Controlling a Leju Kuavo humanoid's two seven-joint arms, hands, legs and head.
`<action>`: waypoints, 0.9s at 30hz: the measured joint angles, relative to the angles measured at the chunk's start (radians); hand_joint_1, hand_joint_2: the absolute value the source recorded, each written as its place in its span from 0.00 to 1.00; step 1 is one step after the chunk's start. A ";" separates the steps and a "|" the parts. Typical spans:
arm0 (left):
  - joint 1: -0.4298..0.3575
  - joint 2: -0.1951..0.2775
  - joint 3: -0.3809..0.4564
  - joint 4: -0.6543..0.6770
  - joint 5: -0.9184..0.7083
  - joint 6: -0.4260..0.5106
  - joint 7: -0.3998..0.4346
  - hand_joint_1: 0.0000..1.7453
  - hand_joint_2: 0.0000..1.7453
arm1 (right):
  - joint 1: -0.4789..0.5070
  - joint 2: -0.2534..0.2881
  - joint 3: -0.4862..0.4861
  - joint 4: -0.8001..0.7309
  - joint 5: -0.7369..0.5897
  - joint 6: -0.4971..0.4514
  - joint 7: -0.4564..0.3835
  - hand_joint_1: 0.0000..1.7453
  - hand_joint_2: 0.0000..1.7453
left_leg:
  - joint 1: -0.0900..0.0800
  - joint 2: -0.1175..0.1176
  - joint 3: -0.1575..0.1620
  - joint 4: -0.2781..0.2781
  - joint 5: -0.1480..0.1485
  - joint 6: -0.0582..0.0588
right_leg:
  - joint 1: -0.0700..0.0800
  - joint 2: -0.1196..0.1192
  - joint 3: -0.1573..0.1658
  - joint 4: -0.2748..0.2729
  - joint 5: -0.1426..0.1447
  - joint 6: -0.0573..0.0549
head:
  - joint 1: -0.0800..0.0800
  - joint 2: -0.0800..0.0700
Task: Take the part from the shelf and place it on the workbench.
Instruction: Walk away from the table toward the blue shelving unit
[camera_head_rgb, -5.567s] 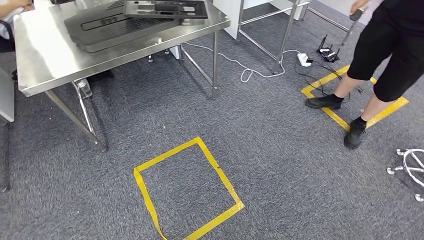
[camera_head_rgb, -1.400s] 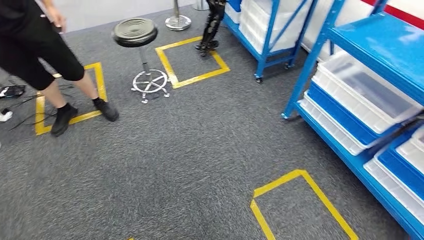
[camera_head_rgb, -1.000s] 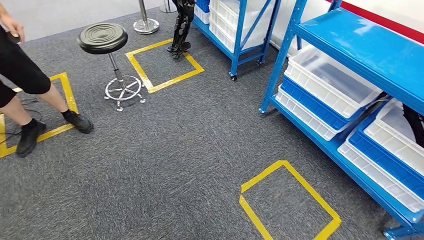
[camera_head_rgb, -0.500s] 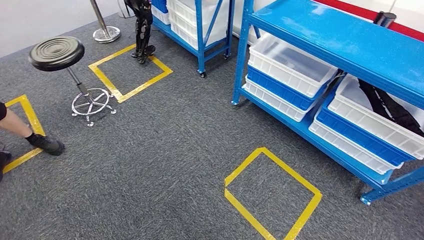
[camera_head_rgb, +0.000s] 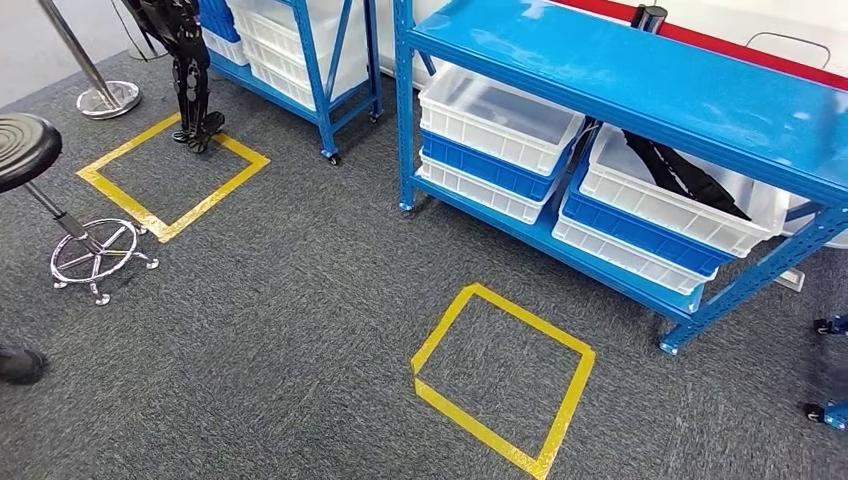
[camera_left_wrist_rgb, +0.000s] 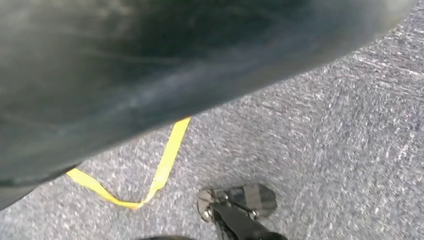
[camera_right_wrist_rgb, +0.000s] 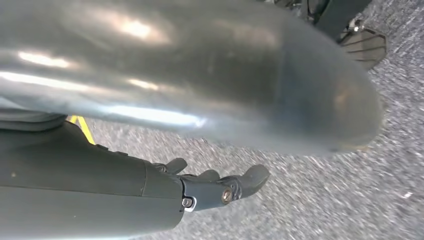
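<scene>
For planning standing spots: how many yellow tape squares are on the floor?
2. One square lies before the near blue shelf, the other square farther off beside the stool; more may lie outside the picture.

- Grey carpet (camera_head_rgb: 300, 330) covers the floor.
- A yellow tape square (camera_head_rgb: 503, 378) lies at five o'clock.
- Blue racks (camera_head_rgb: 640, 90) stand at one o'clock.
- A black stool (camera_head_rgb: 40, 190) stands at nine o'clock.
</scene>
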 joint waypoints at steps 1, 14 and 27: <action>0.000 0.000 0.000 0.000 0.000 0.001 0.000 0.00 0.00 | 0.000 0.000 0.000 0.000 0.000 0.000 0.000 0.00 0.00 | 0.001 0.012 0.003 -0.004 0.003 0.007 | 0.002 -0.026 -0.018 0.030 -0.015 -0.001 | 0.004 0.000; 0.000 0.000 0.000 0.000 0.000 0.002 -0.004 0.00 0.00 | -0.009 0.003 0.000 0.000 0.003 0.000 0.000 0.00 0.00 | -0.012 0.161 0.029 -0.010 -0.023 -0.021 | 0.008 -0.165 0.013 -0.013 0.001 -0.008 | 0.010 0.000; 0.003 0.002 0.000 0.000 0.000 0.002 -0.002 0.00 0.00 | -0.008 0.004 0.000 0.000 0.006 0.001 0.002 0.00 0.00 | 0.005 -0.032 -0.001 0.006 -0.010 -0.028 | 0.006 0.001 0.029 -0.012 -0.001 -0.023 | -0.001 0.000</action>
